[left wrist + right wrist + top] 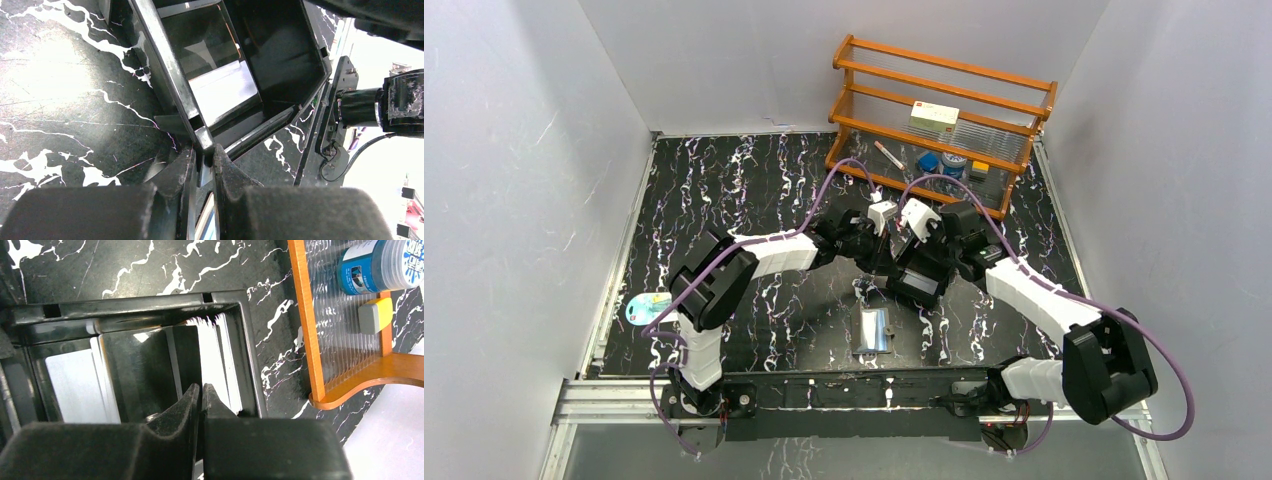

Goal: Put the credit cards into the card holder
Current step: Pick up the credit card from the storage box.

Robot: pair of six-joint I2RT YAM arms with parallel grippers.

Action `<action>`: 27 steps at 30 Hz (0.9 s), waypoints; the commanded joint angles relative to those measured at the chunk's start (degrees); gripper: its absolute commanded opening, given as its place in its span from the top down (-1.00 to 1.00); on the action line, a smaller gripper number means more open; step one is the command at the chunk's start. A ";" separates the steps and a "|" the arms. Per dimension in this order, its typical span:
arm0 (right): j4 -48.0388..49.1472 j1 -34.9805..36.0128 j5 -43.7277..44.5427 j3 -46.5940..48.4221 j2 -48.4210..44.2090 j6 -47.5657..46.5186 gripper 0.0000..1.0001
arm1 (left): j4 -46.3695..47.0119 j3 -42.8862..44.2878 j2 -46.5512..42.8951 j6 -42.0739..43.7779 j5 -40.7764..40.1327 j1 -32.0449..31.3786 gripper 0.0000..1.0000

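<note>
Left gripper (pixel 204 152) is clamped on the corner rim of the black tray (pixel 165 70). Right gripper (pixel 201 389) is inside the tray w/ its tips pressed together, can't tell if a card's btwn them. Credit cards (pixel 220 360) stand on edge against the tray's side wall. Card holder (pixel 871 330) lies open just in front of the tray, on the arm-base side.

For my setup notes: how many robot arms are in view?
2. The left arm reaches from the near left, the right arm from the near right; both meet at the black tray.

Reaching forward and inward, left gripper (pixel 204 162) and right gripper (pixel 201 397) are both pinched shut.
</note>
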 commanded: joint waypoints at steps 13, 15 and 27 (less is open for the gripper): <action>-5.76 -0.41 -7.60 5.14 -8.10 4.71 1.00 | -4.18 1.67 2.72 2.14 0.93 0.29 0.89; -6.20 -0.43 -7.92 5.15 -8.92 5.85 1.00 | -4.22 1.69 2.89 2.20 0.51 0.30 0.88; -10.30 -0.45 5.87 13.59 -7.23 31.76 1.00 | -5.60 2.15 2.96 1.88 -3.00 0.28 0.64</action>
